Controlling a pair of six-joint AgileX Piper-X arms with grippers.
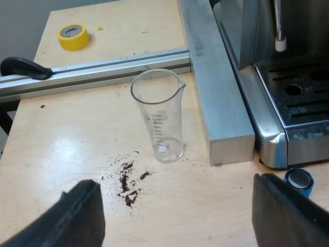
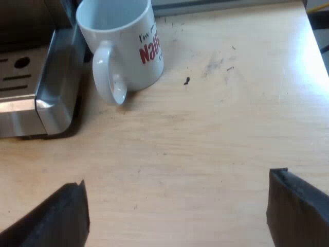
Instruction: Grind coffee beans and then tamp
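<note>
The tape roll (image 1: 73, 36) is coloured yellow, the tamper (image 1: 299, 181) blue, the coffee grounds (image 1: 127, 184) dark brown, the espresso machine (image 1: 268, 135) silver; the white mug (image 2: 128, 38) is lettered in red.

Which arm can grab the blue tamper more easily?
Probably the left. The blue tamper stands by the base of the espresso machine, close to the open left gripper. The right gripper, also open, hovers over the table near the mug.
</note>
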